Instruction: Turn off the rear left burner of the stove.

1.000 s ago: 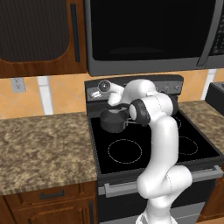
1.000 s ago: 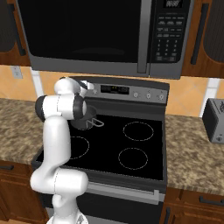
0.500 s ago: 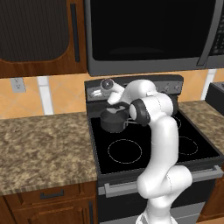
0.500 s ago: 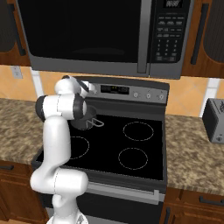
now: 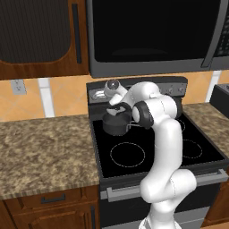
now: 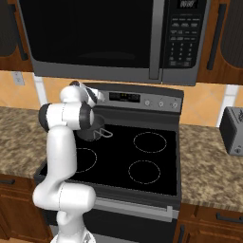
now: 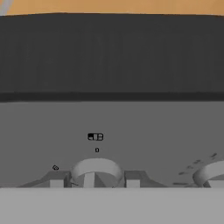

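Glossy black glass stove (image 5: 147, 161), speckled stone counter (image 5: 42, 150).

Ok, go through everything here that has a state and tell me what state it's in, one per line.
gripper: open, one finger on each side of a silver knob on the back panel
saucepan: upright on the stove at its rear left, no lid on it
microwave: door shut
front left ring mark: white outline, no glow
cabinet door: shut

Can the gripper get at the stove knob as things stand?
Probably yes: in the hand view the gripper sits right at a knob on the back panel, fingertips either side, nothing between.
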